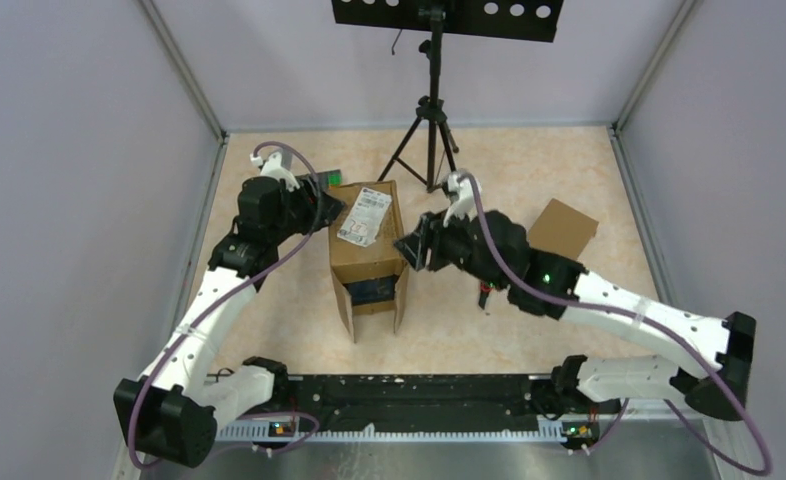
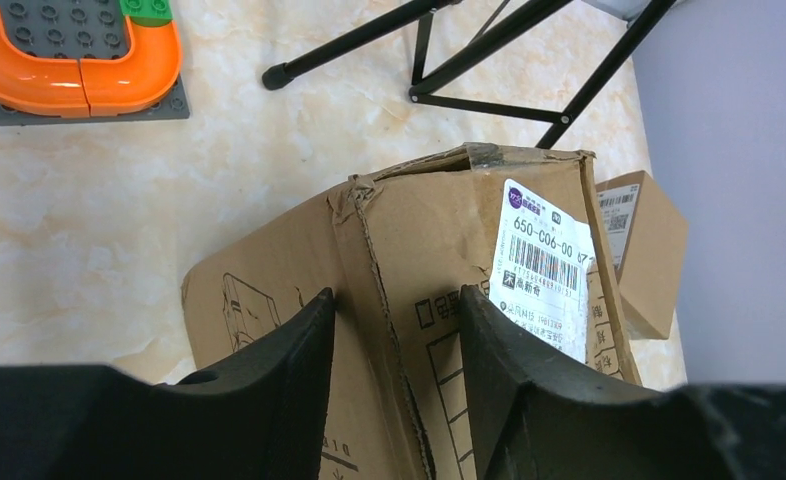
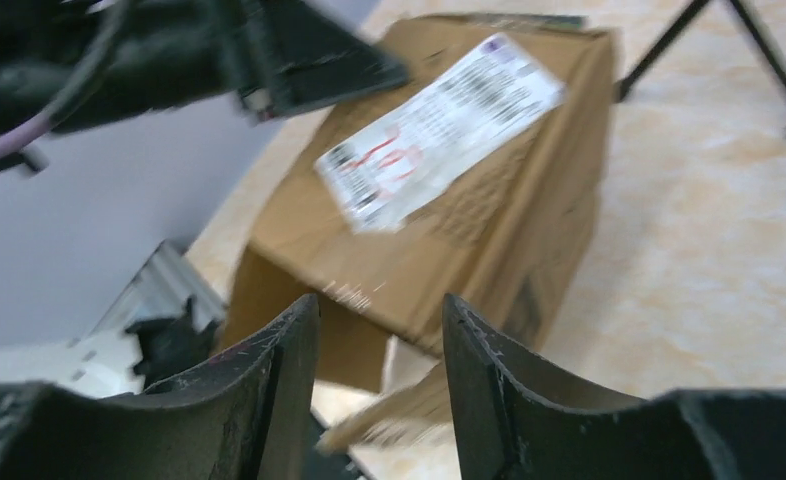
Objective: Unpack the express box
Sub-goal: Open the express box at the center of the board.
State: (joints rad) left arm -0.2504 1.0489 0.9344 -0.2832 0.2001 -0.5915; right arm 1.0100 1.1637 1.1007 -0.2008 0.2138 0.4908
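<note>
The express box (image 1: 369, 262) is a brown carton lying on the table's middle, a white shipping label (image 1: 365, 217) on its top and its flaps open toward the near edge. My left gripper (image 1: 324, 212) hovers at the box's far left top corner. In the left wrist view its jaws (image 2: 394, 305) stand apart over the creased top of the box (image 2: 419, 240), not pressing it. My right gripper (image 1: 416, 250) sits just right of the box, also open. The right wrist view is blurred; the box (image 3: 449, 190) lies ahead of the right gripper (image 3: 381, 305), with a loose flap (image 3: 419, 410) low between the fingers.
A second, smaller carton (image 1: 562, 228) lies at the right, behind the right arm. A black tripod (image 1: 431, 130) stands just behind the express box. An orange toy on a grey studded plate (image 2: 69, 70) lies just beyond the far left corner of the box. Grey walls close in three sides.
</note>
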